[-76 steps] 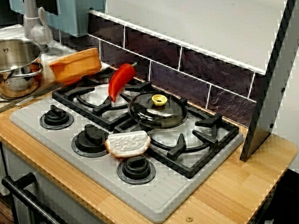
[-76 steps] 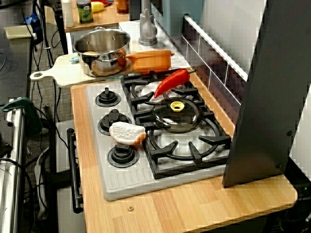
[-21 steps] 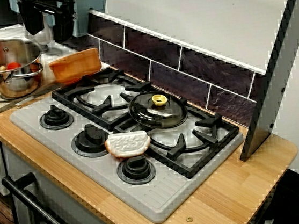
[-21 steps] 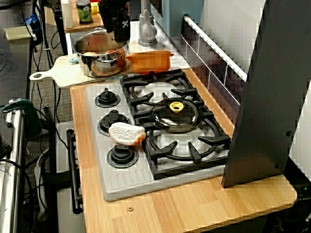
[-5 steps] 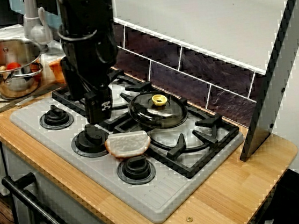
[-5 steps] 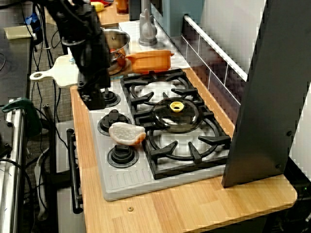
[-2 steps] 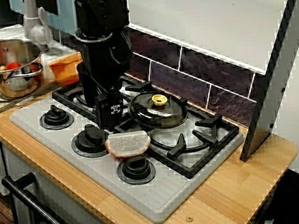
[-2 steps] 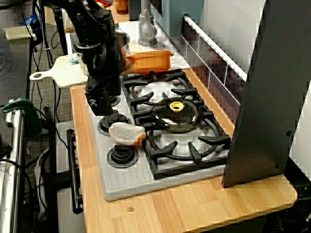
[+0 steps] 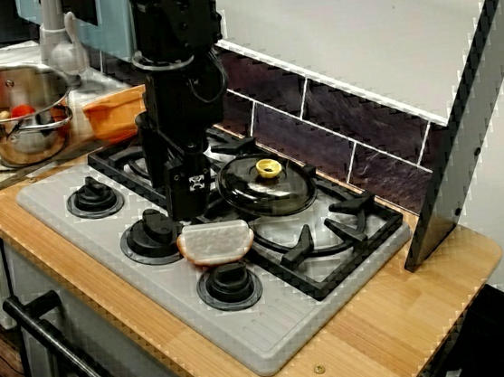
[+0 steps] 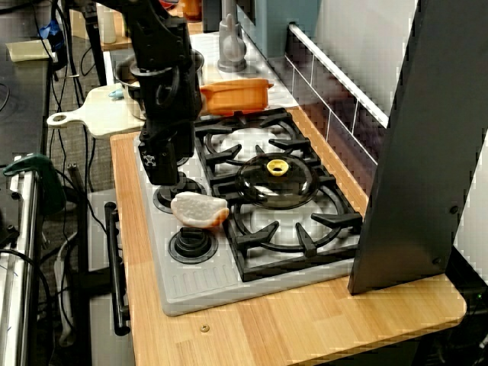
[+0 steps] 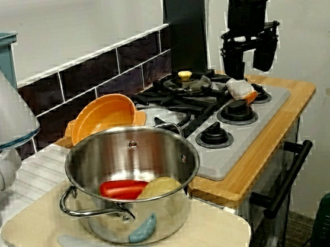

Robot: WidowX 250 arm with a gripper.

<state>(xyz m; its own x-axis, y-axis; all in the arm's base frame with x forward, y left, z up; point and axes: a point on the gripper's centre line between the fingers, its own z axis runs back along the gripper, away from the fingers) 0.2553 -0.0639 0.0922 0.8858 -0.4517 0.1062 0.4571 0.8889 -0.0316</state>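
The black end effector (image 11: pixel 248 71) hangs vertical, released and empty, just above the white-topped bread slice (image 9: pixel 214 242). A dark round glass lid (image 9: pixel 265 187) sits close beside it.

Even indoor light is falling from above the stove (image 9: pixel 277 327), and all three pictures are staying fairly sharp.
Shadows are lying soft and short under the stove's grates, and the arm (image 9: pixel 170 70) is shading the white slice (image 9: pixel 214 241) at the stove's front. Glints are shining on the glass lid (image 9: pixel 266 191) at its middle and on the steel pot (image 11: pixel 130 157) beyond its end. The white wall (image 9: pixel 351 22) behind the stove is washing out; slanted edges are breaking into jagged steps.
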